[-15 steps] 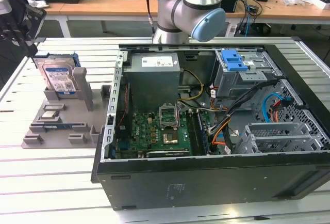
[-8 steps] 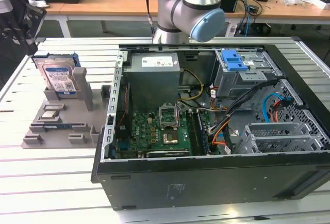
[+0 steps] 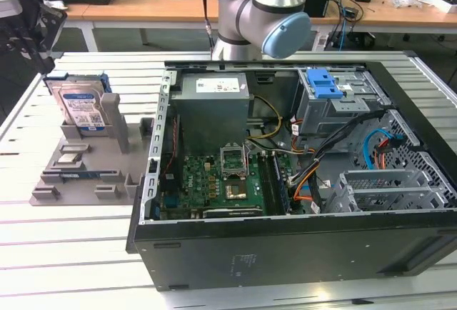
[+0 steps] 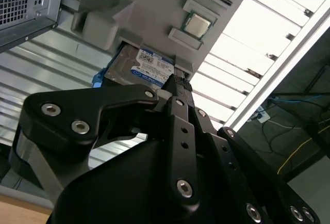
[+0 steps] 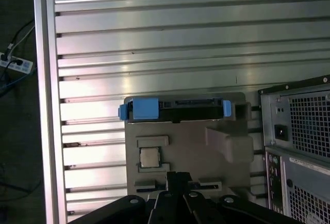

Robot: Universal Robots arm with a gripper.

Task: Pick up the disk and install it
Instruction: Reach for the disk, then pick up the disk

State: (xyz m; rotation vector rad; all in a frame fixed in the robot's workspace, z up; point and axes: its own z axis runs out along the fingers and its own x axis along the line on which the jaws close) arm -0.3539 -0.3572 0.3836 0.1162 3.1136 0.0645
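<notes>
The disk stands on edge in a grey holder on the slatted table, at the exterior view's left. It is silver with a white-and-blue label and blue side rails. In the first wrist view I see its top edge. My black gripper hangs above the holder, apart from the disk, with its fingers shut together and nothing between them. Its tip lies over the holder's near part. In the exterior view the gripper is the dark shape above the disk.
An open computer case lies beside the holder, at the exterior view's right. Inside are a grey power supply box, a motherboard and a drive cage with a blue latch. A processor chip sits in the holder.
</notes>
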